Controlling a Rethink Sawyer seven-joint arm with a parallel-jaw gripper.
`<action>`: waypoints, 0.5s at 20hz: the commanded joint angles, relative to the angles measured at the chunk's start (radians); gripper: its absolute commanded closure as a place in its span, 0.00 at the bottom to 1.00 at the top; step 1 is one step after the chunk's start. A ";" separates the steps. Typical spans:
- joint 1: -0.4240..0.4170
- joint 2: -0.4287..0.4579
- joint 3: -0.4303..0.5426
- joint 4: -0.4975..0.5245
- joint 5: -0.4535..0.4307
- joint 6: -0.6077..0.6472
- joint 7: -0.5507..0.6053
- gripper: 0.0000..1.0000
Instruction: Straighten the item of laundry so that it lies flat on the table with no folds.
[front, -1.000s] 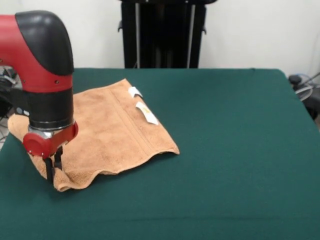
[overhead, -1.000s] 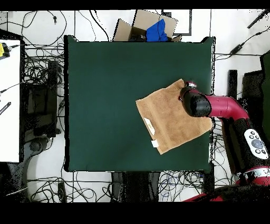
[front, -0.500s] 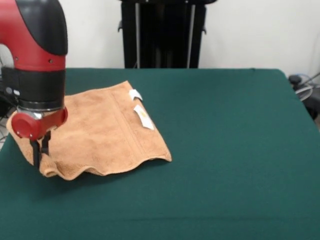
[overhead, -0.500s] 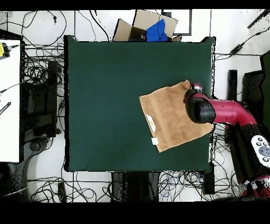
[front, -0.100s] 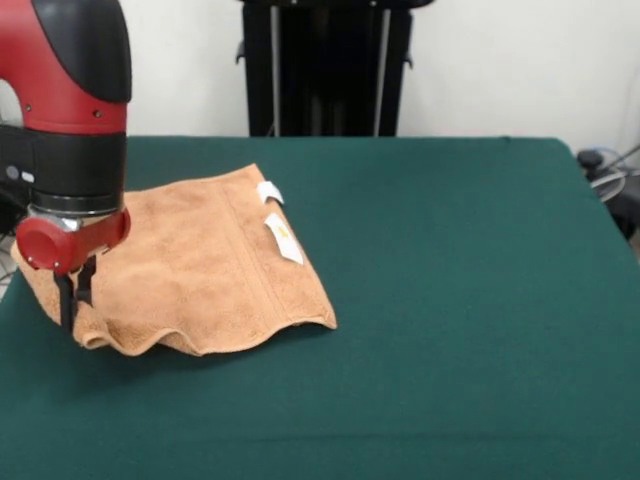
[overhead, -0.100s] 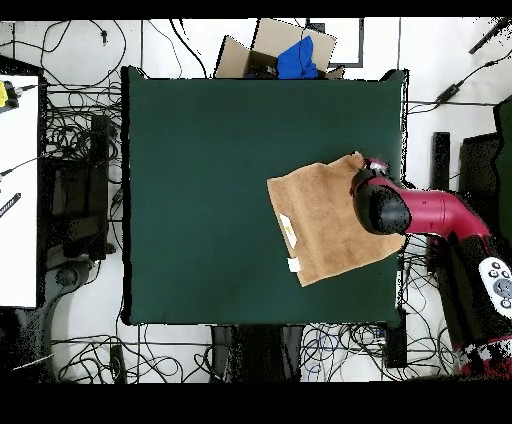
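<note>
A brown cardboard box (overhead, -0.100s: 262, 47) holding a crumpled blue cloth (overhead, -0.100s: 297, 60) sits on the floor, amid tangled black cables (overhead, -0.100s: 75, 150). A white-topped bench (overhead, -0.100s: 20, 190) stands at one side. A black metal stand (front, -0.100s: 325, 68) rises against a white wall (front, -0.100s: 510, 65).

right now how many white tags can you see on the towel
2. Both sit on one edge of the towel: one tag near the corner farthest from the gripper, the other tag a little further along that edge. The arm hides part of the towel.
</note>
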 joint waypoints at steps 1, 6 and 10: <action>0.062 0.036 -0.078 -0.012 -0.006 0.031 0.174 1.00; 0.061 0.064 -0.081 -0.029 0.002 0.043 0.148 1.00; 0.060 0.077 -0.080 -0.035 0.008 0.046 0.137 1.00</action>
